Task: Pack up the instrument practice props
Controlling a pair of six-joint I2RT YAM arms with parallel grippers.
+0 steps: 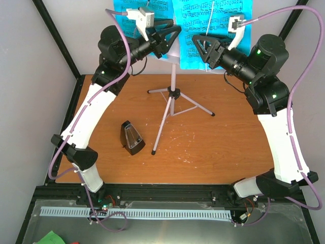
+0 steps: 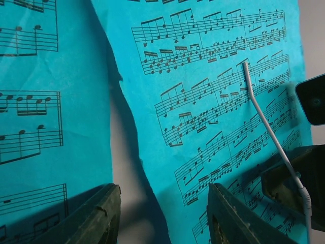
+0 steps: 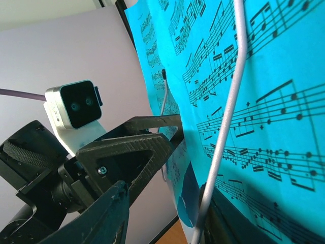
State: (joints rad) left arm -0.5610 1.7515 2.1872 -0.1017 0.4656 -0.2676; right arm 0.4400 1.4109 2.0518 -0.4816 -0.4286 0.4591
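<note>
The grey tripod music stand (image 1: 173, 93) stands mid-table with two cyan sheet-music pages (image 1: 216, 20) on its tray at the back. My left gripper (image 1: 175, 40) is open at the inner edge of the right page (image 2: 218, 101); one finger (image 2: 96, 218) is before the left page (image 2: 40, 101) and the other before the right one. My right gripper (image 1: 199, 48) faces it from the right, open, with the page's lower corner (image 3: 203, 198) and the stand's white wire retainer (image 3: 228, 101) between its fingers. The black pyramid metronome (image 1: 132, 137) stands upright on the table, left of the stand's foot.
The stand's legs (image 1: 195, 105) spread over the middle of the wooden table (image 1: 228, 147). Black frame posts and pale walls enclose the sides and back. The two grippers are close together; the left one (image 3: 132, 147) and its camera (image 3: 73, 104) fill the left part of the right wrist view.
</note>
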